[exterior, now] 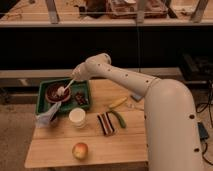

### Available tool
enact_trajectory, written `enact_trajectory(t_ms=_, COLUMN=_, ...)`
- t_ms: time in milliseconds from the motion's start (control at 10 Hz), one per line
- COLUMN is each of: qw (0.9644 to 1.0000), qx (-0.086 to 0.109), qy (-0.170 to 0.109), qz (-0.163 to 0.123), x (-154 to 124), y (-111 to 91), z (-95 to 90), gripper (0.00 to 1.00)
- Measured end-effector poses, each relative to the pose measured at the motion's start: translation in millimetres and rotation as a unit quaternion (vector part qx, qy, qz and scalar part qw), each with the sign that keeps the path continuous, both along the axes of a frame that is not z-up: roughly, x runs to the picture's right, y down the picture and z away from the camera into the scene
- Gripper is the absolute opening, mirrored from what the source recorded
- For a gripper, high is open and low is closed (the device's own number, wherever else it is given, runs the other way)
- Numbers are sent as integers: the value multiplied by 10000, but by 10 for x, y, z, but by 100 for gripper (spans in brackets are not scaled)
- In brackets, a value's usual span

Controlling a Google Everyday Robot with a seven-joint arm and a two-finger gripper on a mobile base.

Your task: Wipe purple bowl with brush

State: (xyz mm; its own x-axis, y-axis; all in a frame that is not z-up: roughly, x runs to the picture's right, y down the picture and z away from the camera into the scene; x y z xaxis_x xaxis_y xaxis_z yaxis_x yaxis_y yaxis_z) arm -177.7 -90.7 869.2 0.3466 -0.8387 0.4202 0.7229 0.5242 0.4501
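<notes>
Wooden table (125, 145); tool (76, 83) above purple bowl (50, 95)

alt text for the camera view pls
The gripper of a white robot arm holds a slim cream-handled brush with its white head down in a round dark reddish-purple bowl, which sits in a green tray on a wooden table. A white cup and a red-yellow apple stand nearer the camera.

Pincer (78, 81) above tray (42, 96), its brush (67, 86) inside bowl (51, 95).
</notes>
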Motion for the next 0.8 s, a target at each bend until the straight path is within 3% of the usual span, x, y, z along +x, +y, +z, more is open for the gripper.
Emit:
enact_trajectory(t_ms=400, qw=9999, qx=-31, qy=3, qz=110, x=63, y=-260, z=240, gripper=14)
enact_trajectory(t_ms=800, qw=9999, qx=59, qy=-145, qz=67, x=-213, y=-430, z=263, gripper=14)
